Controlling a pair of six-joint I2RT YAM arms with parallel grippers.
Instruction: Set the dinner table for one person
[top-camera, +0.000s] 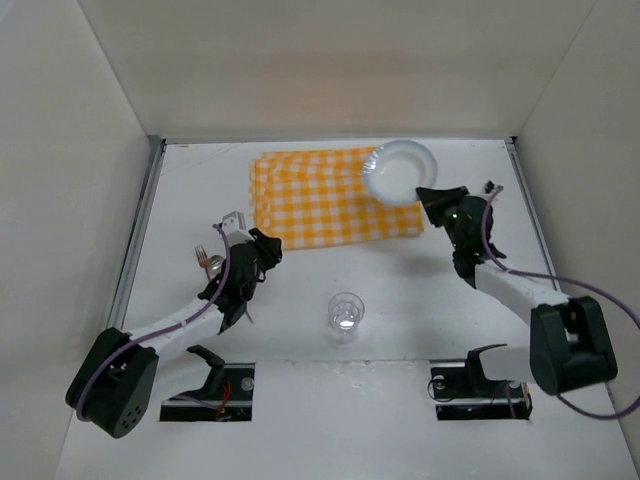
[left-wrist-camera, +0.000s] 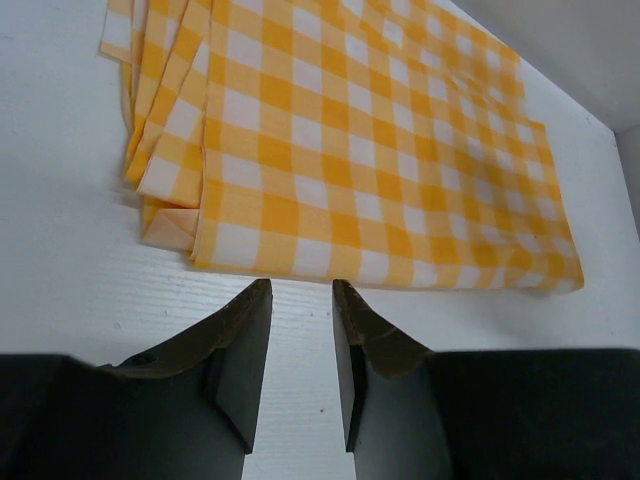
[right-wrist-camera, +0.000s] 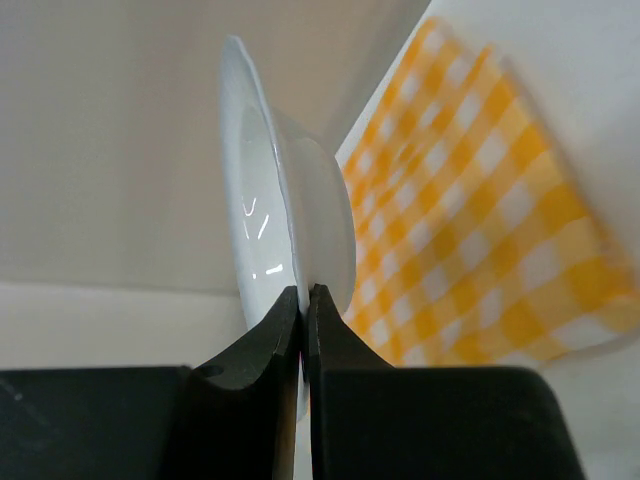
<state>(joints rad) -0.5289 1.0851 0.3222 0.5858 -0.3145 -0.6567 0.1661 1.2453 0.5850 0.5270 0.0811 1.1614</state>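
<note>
At the right gripper (right-wrist-camera: 303, 292), both black fingers are pressed together on the near rim of a white plate (right-wrist-camera: 262, 205), one finger on each face, with no gap visible beyond the rim's thickness. Seen from overhead, the plate shows its broad hollow face upward and overlaps the far right corner of the yellow-and-white checked cloth (top-camera: 330, 200); whether it touches the cloth cannot be told. Behind the grip, the right arm runs from its base at the near right edge forward and inward, with the forearm angled toward the centre and the wrist bent toward the cloth's right side.

At the left gripper (left-wrist-camera: 302, 290), the fingers stand slightly parted and roughly parallel, with only bare white surface showing between them; nothing is held. Its tips point at the near edge of the cloth, just short of the folded layers at the cloth's near left corner. The left arm rises from its base at the near left and stretches diagonally forward and to the right, elbow low.

A fork (top-camera: 205, 258) lies just beside the left forearm, on its outer side. A clear glass (top-camera: 345, 312) stands upright near the front centre, between the two arms. The fork and glass rest on the dinner table (top-camera: 420, 290), the white tabletop enclosed by plain white panels.
</note>
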